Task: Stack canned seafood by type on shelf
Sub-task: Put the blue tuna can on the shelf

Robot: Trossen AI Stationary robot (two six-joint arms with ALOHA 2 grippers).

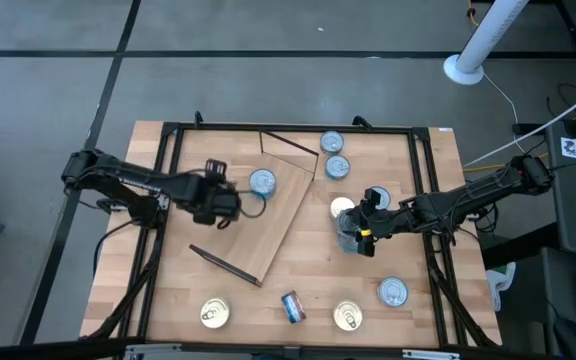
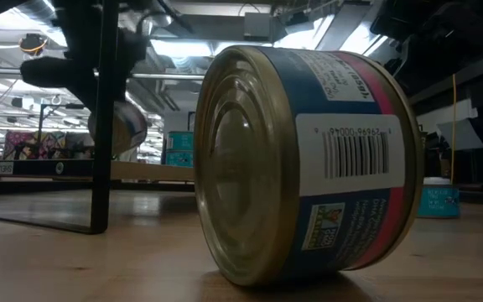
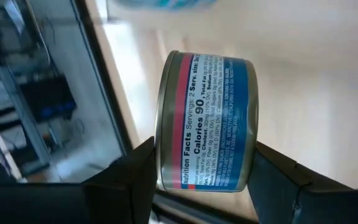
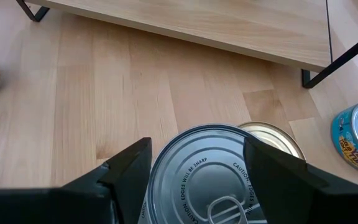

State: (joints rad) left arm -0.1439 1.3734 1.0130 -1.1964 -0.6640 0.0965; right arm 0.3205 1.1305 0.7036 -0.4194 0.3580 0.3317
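My left gripper (image 1: 232, 206) hovers over the left part of the shelf (image 1: 286, 222), a tilted light plywood board, and is shut on a blue-red labelled can (image 3: 207, 121). A silver-topped can (image 1: 262, 182) stands on the shelf beside it. My right gripper (image 1: 353, 238) is to the right of the shelf, closed on a silver-topped can (image 4: 204, 180). A gold-lidded can (image 4: 272, 134) stands just beyond it. Two more silver-topped cans (image 1: 334, 154) stand at the far edge. My left gripper pinches the blue-red can between its two fingers, one on each flat end (image 3: 161, 155). The can lies on its side in the hold, its label facing the wrist camera. It hangs clear above the shelf. My right gripper has its fingers gripping the silver-topped can, slanting down from the table's right. The can is upright, its pull-tab top up. Whether its base rests on the table, I cannot tell.
Near the front edge lie two gold-lidded cans (image 1: 214, 313) (image 1: 347, 316), a blue-red can on its side (image 1: 292, 306) and a silver-topped can (image 1: 393, 292). Dark frame bars (image 1: 173, 160) run round the table. Bare wood lies between the shelf and the front cans.
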